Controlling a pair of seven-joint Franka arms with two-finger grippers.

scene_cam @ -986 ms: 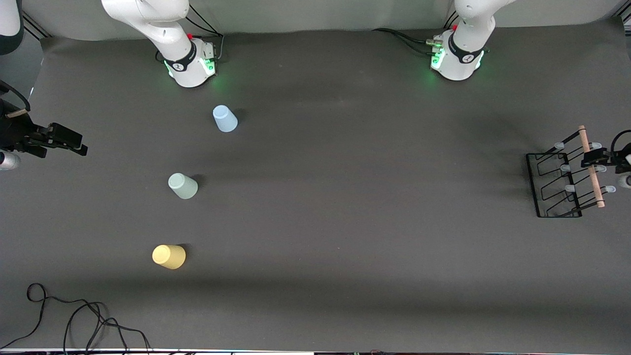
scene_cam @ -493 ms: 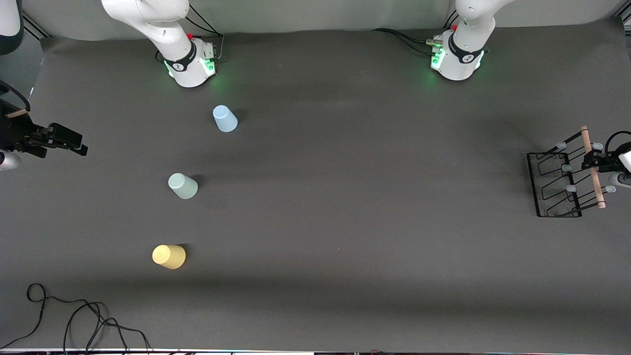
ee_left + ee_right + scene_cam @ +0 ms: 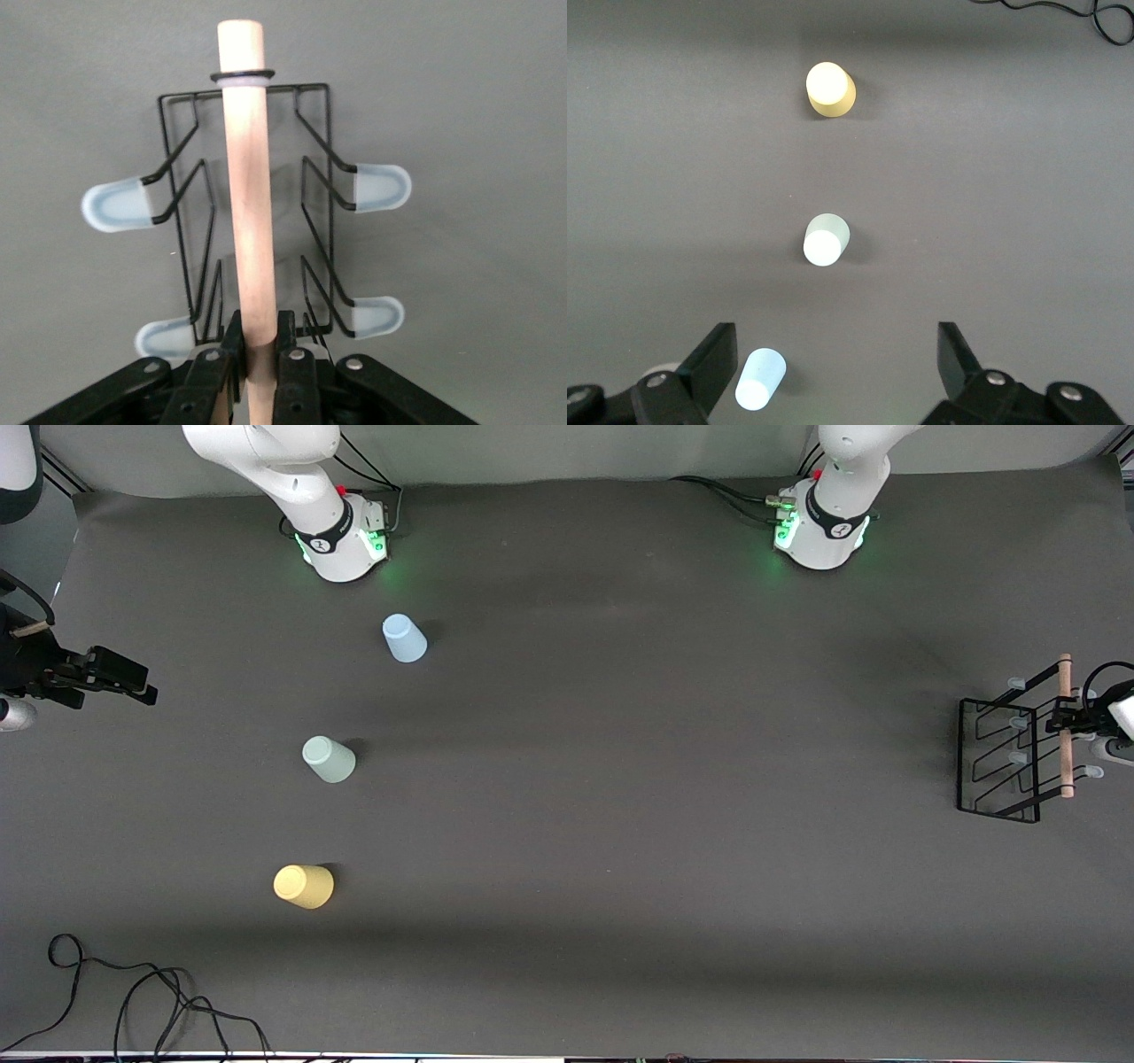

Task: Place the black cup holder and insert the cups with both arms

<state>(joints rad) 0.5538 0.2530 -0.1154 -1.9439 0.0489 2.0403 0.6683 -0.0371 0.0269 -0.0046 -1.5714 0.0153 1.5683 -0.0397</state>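
The black cup holder (image 3: 999, 760) is at the left arm's end of the table, with its wooden handle (image 3: 1066, 726) and pale-blue pegs. My left gripper (image 3: 1069, 722) is shut on the handle (image 3: 249, 195), with its fingers (image 3: 287, 329) clamped on both sides of it; the wire frame (image 3: 314, 159) shows below. I cannot tell whether the rack touches the table. Three cups stand upside down toward the right arm's end: light blue (image 3: 404, 638), sage green (image 3: 329, 759), yellow (image 3: 304, 887). My right gripper (image 3: 133, 686) is open and empty above that end; its view shows the yellow cup (image 3: 830, 89), the green (image 3: 826, 240) and the blue (image 3: 760, 379).
A black cable (image 3: 133, 1001) lies coiled at the table's corner nearest the camera, at the right arm's end. The arm bases (image 3: 341, 536) (image 3: 819, 527) stand along the table's farthest edge. The rack is close to the table's edge.
The left gripper has turned the rack by its handle, so the handle now lies straighter, and shifted the rack slightly toward the table's edge. The right arm and the cups have not moved.
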